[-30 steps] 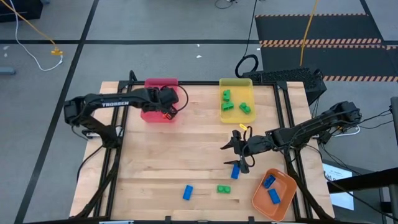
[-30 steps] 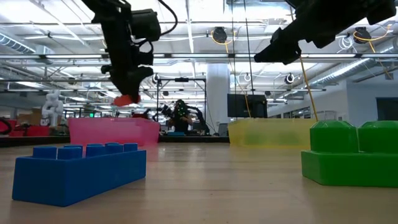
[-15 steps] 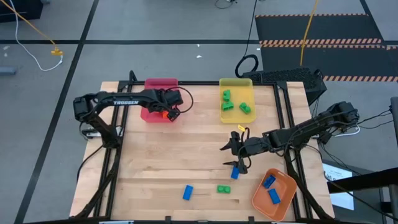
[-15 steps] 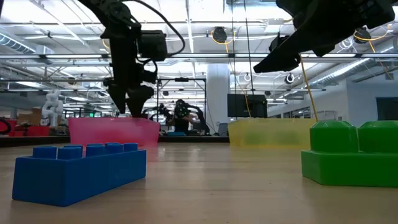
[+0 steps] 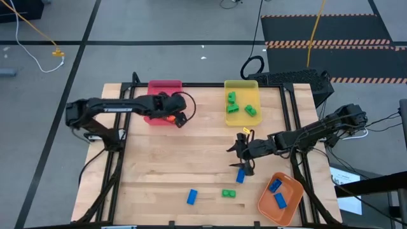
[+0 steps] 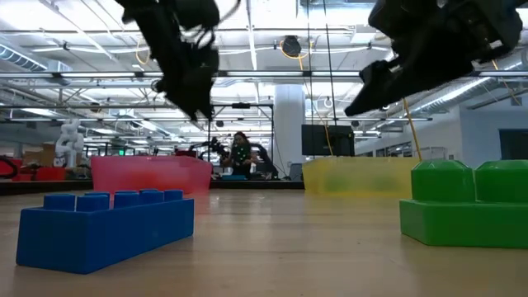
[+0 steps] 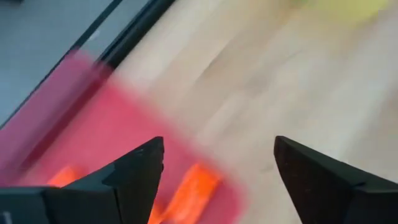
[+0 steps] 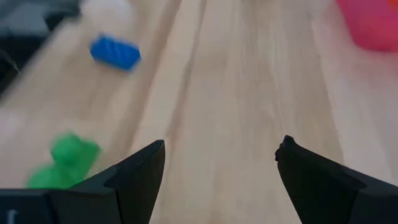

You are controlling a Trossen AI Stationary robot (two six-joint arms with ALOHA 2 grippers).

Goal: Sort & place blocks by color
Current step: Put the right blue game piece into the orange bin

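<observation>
My left gripper (image 5: 180,120) (image 7: 217,146) hangs open and empty over the near right corner of the pink tray (image 5: 154,114), where orange blocks (image 7: 193,190) lie. My right gripper (image 5: 239,159) (image 8: 221,146) is open and empty above the table, just beyond a blue block (image 5: 240,176). Nearer the front edge lie another blue block (image 5: 191,196) (image 6: 107,227) and a green block (image 5: 228,193) (image 6: 466,202). Green blocks (image 5: 241,108) sit in the yellow tray (image 5: 241,86), and two blue blocks (image 5: 277,193) sit in the orange tray (image 5: 289,210).
The pink and yellow trays stand at the table's far edge and the orange tray at the near right corner. Bare wood (image 5: 178,159) spans the middle and left of the table. Black frame rails (image 5: 117,159) run along both sides.
The orange block that showed at my left gripper's fingertips a second ago is gone from them. That gripper dipped toward the pink tray, then rose and swung a little toward the table's right and tipped.
</observation>
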